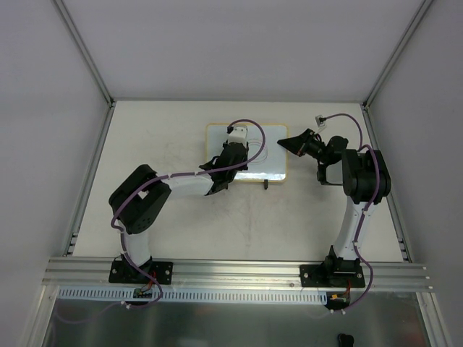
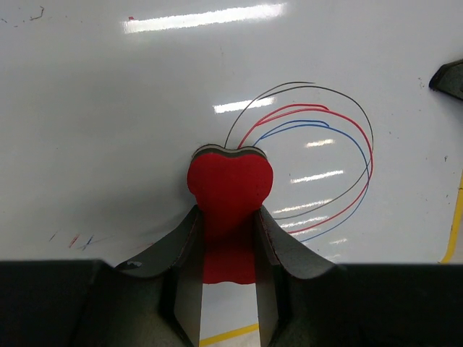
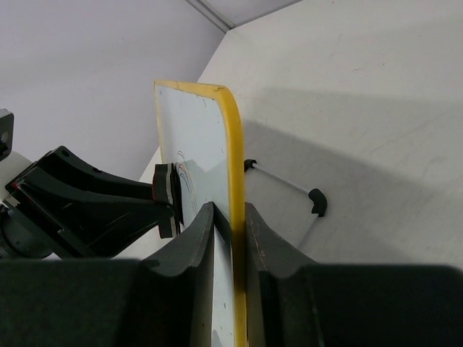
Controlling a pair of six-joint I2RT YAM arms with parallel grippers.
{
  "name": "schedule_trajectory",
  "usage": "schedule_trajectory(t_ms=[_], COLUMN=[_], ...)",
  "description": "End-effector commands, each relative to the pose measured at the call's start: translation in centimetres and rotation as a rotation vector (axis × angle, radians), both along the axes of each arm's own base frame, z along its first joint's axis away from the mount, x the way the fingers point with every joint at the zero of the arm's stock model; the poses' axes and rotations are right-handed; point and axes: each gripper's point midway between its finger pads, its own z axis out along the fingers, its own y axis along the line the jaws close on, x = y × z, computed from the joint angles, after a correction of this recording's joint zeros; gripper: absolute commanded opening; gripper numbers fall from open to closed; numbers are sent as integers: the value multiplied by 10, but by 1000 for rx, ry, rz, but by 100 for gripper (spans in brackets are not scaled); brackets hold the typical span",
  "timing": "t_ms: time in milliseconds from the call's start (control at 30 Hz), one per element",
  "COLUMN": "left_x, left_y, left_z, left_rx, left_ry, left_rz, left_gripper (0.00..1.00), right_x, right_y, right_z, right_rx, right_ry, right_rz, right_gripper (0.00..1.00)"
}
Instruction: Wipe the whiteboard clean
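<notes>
The whiteboard point(image 1: 217, 141) stands propped at the table's back centre, white with a yellow-tan frame. Curved black, red and blue pen lines point(image 2: 347, 144) arc across its glossy face point(image 2: 108, 108). My left gripper point(image 2: 228, 217) is shut on a red eraser point(image 2: 229, 188), which is pressed flat to the board at the lines' left ends. In the top view the left gripper point(image 1: 233, 148) hangs over the board's middle. My right gripper point(image 3: 231, 217) is shut on the board's yellow side frame point(image 3: 230, 144); it sits at the right edge point(image 1: 283, 142). The eraser point(image 3: 168, 199) also shows edge-on.
A black foot point(image 3: 318, 202) on a thin rod props the board from behind; another foot point(image 1: 266, 185) shows at the front edge. The right arm's small wrist camera, with its cable, shows at the back right. Enclosure walls ring the table and an aluminium rail point(image 1: 239, 271) runs along the near edge.
</notes>
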Motion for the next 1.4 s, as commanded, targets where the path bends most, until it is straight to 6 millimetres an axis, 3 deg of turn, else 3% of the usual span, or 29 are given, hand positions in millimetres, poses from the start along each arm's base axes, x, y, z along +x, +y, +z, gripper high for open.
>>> schedule_trajectory(t_ms=[0,600,1133,1233,1367], left_x=[-11,-11,-22,-21,-21], left_y=[28,143,159,151,122], left_z=[-59,-69,-85,-84,-82], left_rx=[117,126,98,80,51], left_ry=[138,190,208,207,206], left_rz=[49,297,376,337,245], left_gripper=[0,0,0,0,0], right_x=[-2,-3,-4,-4,-4], right_y=[4,4,4,3,4], right_z=[13,11,11,11,11], right_rx=[-21,-15,-15,-14,-14], right_ry=[-146,-132,-129,-128,-128], right_rz=[-22,-19,-16,-16,-14], right_gripper=[0,0,0,0,0])
